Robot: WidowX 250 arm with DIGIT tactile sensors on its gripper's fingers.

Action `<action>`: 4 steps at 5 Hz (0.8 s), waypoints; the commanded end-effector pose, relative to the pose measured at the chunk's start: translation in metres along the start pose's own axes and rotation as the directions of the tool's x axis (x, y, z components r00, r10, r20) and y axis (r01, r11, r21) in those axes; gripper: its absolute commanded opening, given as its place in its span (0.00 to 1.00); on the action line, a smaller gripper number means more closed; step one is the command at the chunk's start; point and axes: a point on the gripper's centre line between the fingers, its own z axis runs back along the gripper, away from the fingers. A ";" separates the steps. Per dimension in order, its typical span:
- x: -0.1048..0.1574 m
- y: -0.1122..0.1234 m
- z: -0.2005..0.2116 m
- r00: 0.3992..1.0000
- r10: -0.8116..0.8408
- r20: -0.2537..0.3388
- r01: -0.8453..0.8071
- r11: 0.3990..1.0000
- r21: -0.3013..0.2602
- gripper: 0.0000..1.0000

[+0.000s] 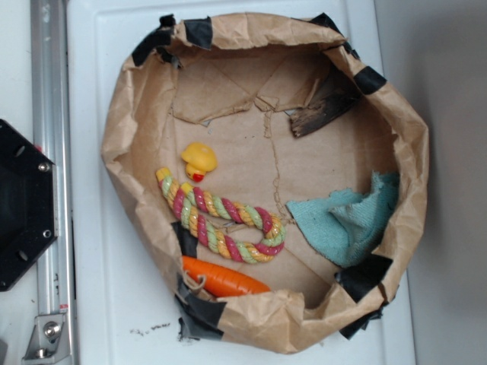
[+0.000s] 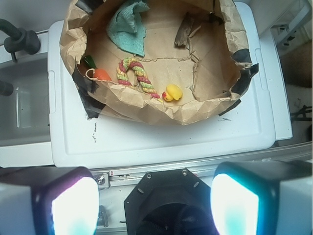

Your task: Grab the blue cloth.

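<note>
The blue cloth (image 1: 348,219) lies crumpled against the right wall of a brown paper basket (image 1: 122,129); in the wrist view the blue cloth (image 2: 128,25) sits at the far top left of that basket (image 2: 146,110). My gripper (image 2: 154,205) hangs high above the robot base, well short of the basket, open with nothing between its glowing fingers (image 2: 73,208). The exterior view does not show the gripper.
Inside the basket lie a braided rope toy (image 1: 221,217), an orange carrot toy (image 1: 223,280), a yellow duck (image 1: 199,160) and a dark wood scrap (image 1: 323,106). The basket stands on a white lid (image 2: 161,139). The black robot base (image 1: 23,205) and a metal rail (image 1: 49,91) are left.
</note>
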 end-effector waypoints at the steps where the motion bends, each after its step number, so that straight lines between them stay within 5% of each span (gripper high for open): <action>1: 0.000 0.000 0.000 1.000 0.000 0.000 0.000 1.000 0.000 1.00; 3: 0.094 0.026 -0.080 0.991 0.090 0.095 -0.100 0.990 0.101 1.00; 4: 0.127 0.023 -0.102 0.993 0.048 0.109 -0.058 0.994 0.092 1.00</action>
